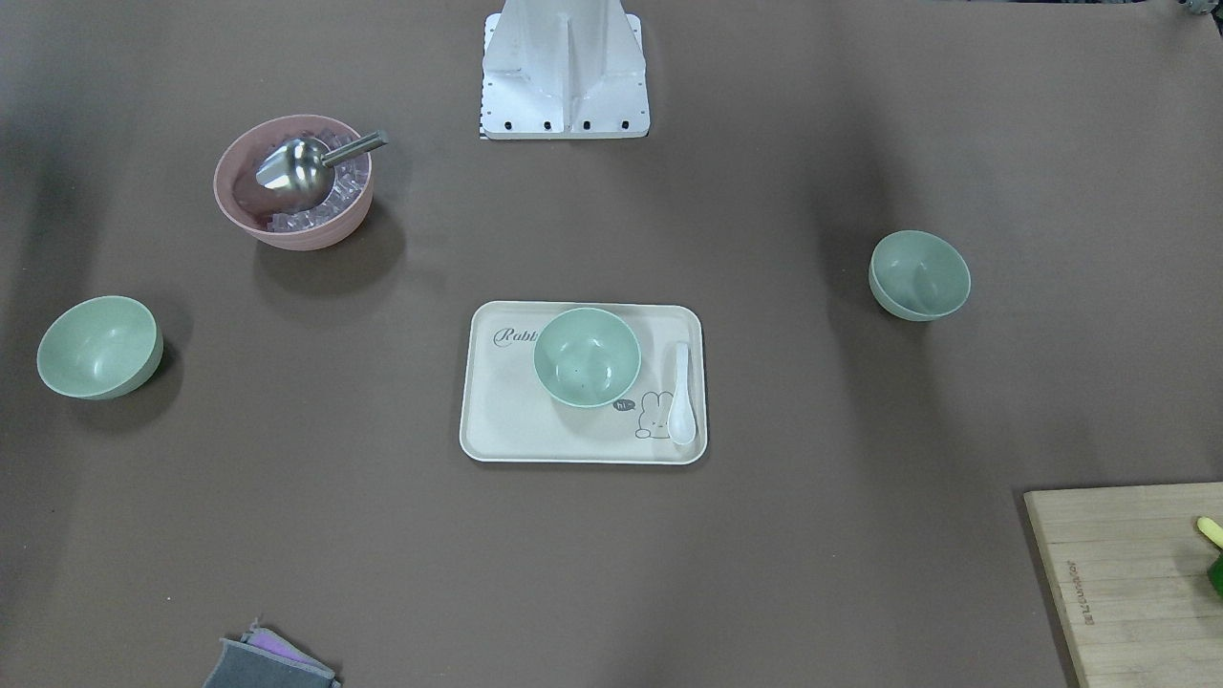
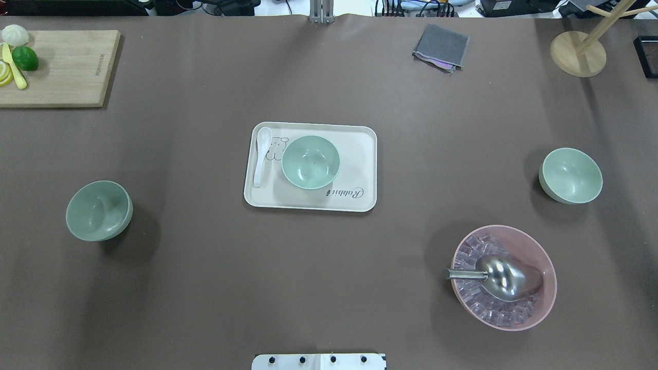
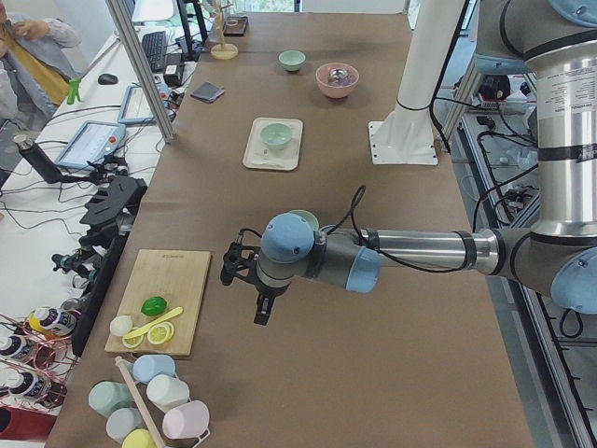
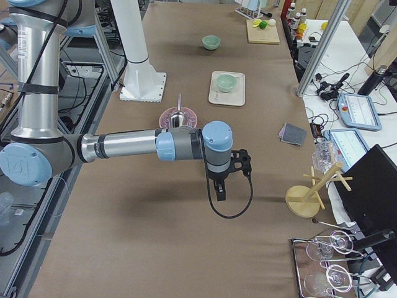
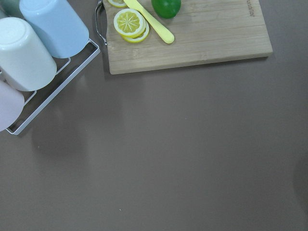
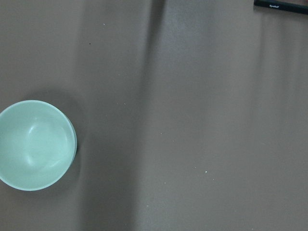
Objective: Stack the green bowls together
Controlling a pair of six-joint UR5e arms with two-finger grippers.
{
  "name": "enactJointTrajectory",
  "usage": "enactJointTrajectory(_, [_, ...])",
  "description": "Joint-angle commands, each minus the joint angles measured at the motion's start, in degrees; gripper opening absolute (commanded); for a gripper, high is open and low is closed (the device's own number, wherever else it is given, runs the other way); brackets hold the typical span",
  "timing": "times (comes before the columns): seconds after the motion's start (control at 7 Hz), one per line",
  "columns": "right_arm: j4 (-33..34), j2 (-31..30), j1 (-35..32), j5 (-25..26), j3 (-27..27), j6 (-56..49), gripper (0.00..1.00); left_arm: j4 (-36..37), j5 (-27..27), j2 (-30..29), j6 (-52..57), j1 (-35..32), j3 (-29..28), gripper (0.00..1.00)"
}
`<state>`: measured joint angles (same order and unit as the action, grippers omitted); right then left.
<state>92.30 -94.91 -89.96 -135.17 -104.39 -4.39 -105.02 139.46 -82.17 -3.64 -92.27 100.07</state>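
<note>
- Brown table (image 2: 205,288): middle green bowl (image 2: 310,162) sits on the tray (image 2: 360,149).
- Left green bowl (image 2: 98,210), right green bowl (image 2: 570,175) near the ends.
- Left gripper (image 3: 264,313), right gripper (image 4: 220,194): apart or together, can't tell.

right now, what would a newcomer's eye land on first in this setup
Three pale green bowls sit far apart. The middle green bowl is on a cream rabbit tray beside a white spoon, while the left green bowl and the right green bowl stand far out to the robot's left and right. Nearer the robot on its right, a pink bowl holds ice cubes and a shiny metal scoop.
</note>
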Motion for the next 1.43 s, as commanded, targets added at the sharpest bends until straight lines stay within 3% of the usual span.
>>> enactJointTrajectory(0.0, [-1.4,2.5,5.2,0.2,0.1,6.8,0.97,-0.1,-2.6,-5.0,-9.9,7.8,0.5,0.96])
enactJointTrajectory(0.29, [-15.6,2.2,14.5,3.1,3.2,23.9,0.97,0.0,-5.2,-7.7,-15.0,13.3,0.5,0.96])
enactJointTrajectory(0.57, [-23.4,2.5,20.1,4.3,10.1,27.2,0.97,0.0,-5.4,-11.2,-24.3,19.3,1.1,0.96])
enactJointTrajectory(1.29, [-26.9,6.6,25.4,4.7,16.1,31.9,0.93,0.0,-5.5,-11.9,-24.1,20.2,0.8,0.96])
